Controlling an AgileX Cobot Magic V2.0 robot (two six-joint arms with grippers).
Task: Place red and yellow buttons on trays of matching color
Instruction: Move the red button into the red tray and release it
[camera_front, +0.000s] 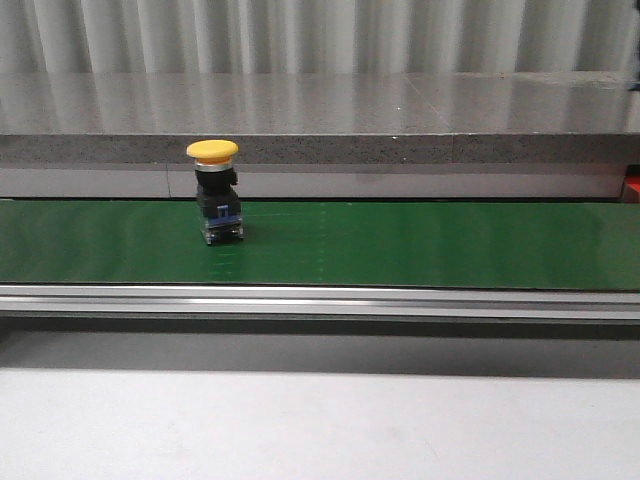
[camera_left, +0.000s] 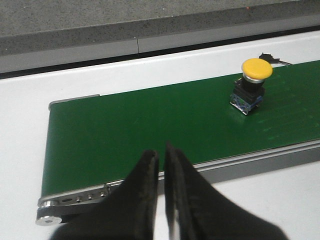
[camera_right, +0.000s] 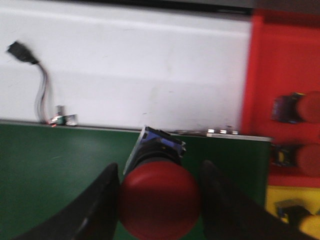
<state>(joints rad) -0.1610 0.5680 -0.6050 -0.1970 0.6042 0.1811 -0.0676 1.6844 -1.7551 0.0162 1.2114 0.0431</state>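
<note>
A yellow button (camera_front: 213, 151) with a black body stands upright on the green belt (camera_front: 420, 245), left of centre; neither gripper shows in the front view. In the left wrist view the same yellow button (camera_left: 257, 69) stands far from my left gripper (camera_left: 161, 154), which is shut on nothing over the belt's near rail. My right gripper (camera_right: 160, 167) holds a red button (camera_right: 160, 202) by its cap, one finger on each side, over the belt's end. Beside it lie the red tray (camera_right: 280, 60) and the yellow tray (camera_right: 278, 196).
Two red buttons (camera_right: 306, 107) (camera_right: 300, 160) lie in the red tray, and a yellow one (camera_right: 306, 221) in the yellow tray. A small connector with a cable (camera_right: 42, 97) lies on the white table behind the belt. A grey stone ledge (camera_front: 320, 110) runs behind.
</note>
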